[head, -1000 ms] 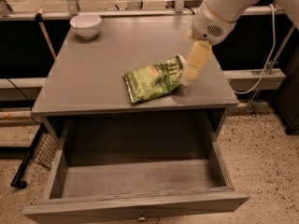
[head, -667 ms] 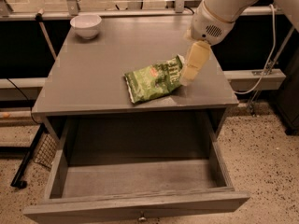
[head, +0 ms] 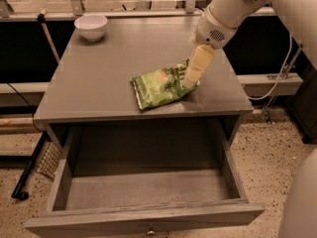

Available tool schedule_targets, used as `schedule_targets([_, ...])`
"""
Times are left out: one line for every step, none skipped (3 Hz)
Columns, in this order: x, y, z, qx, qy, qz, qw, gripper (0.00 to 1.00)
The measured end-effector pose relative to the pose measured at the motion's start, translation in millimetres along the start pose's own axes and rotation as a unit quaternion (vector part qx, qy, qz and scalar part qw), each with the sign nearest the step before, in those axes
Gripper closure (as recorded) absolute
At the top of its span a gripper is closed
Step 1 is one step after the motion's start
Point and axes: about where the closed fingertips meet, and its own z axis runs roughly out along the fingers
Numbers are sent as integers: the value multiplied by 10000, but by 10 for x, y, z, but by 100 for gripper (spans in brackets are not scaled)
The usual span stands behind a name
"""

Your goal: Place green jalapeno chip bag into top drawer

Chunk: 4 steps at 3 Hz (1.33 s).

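Note:
The green jalapeno chip bag (head: 159,86) lies flat on the grey table top (head: 99,78), near its front right part, with white lettering and a small red logo facing up. My gripper (head: 189,82) points down from the upper right and its tip hovers above the bag's right end, not touching it. The top drawer (head: 143,214) is pulled fully out below the table's front edge, and nothing shows inside it. The bag sits just behind the open drawer.
A white bowl (head: 91,27) stands at the table's back left corner. A metal rail (head: 124,11) runs behind the table. A dark stand (head: 29,167) leans on the speckled floor at the left. A pale cable (head: 277,78) hangs at the right.

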Motion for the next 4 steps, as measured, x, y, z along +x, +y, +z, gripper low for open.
schedule_targets([11,-134,154,-64,-75,132,9999,0])
schedule_targets([76,-209,256,-80,-63,337,9994,0])
schedule_targets([172,-268,374,-135,-21,569,9983,0])
schedule_targets([206,-299,466,-214,-15,661,9976,0])
